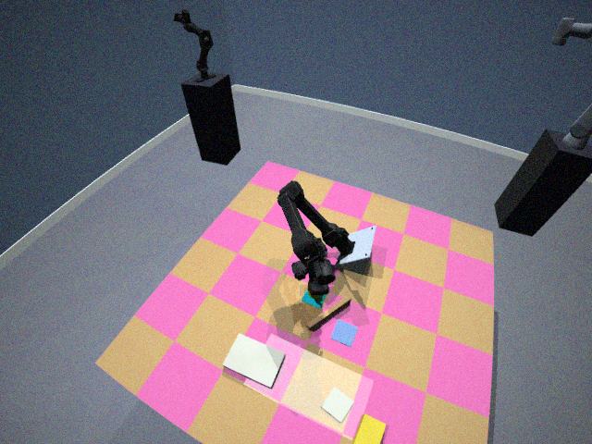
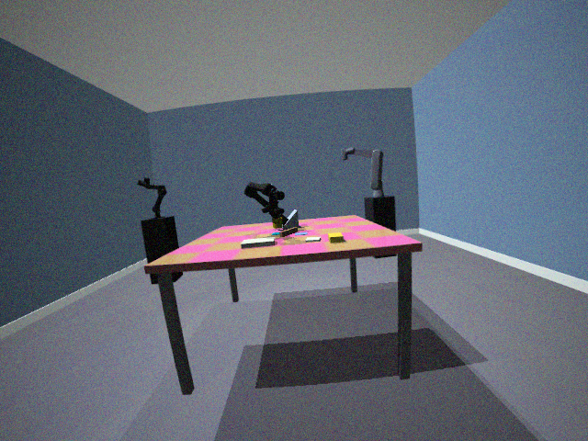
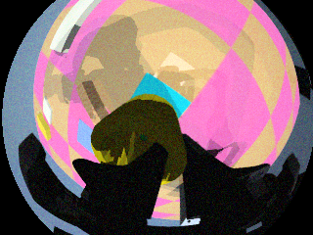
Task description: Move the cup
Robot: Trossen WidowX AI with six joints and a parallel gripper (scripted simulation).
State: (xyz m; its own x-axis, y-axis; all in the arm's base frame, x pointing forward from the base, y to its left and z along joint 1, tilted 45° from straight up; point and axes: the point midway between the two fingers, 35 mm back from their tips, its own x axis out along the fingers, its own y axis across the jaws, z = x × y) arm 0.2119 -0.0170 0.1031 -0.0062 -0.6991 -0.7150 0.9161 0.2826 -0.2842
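Plainly, the gripper [image 3: 153, 176] is clenched on the olive-yellow cup [image 3: 140, 132], which hangs in the air above the teal pad [image 1: 314, 298]; in the wrist view the cup's rim faces the camera and part of the teal square shows just beyond it.

The main risk, as I judge it, is a spill. The cup looks somewhat tipped in the wrist view, though the fisheye makes the angle hard to read, and any sharp swing or wrist roll on the way across could throw marbles over the rim. Only a greenish speck shows inside the cup, so the marbles cannot be counted.

A second risk is the dark bar [image 1: 328, 314] lying between the teal pad and the pale blue pad [image 1: 344, 332]. Carried too low, the cup could clip it and jolt. Letting go before the base rests on the teal pad could also topple the cup.

Counted in the top view:
- three arms, one cup
- two pads, teal on the far left, pale blue nearer and to the right
- one dark bar
- one grey wedge block [image 1: 361, 248] just right of the arm at the table
- two white slabs, large [image 1: 252, 359] and small [image 1: 337, 404]
- one translucent sheet [image 1: 315, 377]
- one yellow block [image 1: 369, 428] at the near edge
- two black pedestals off the table
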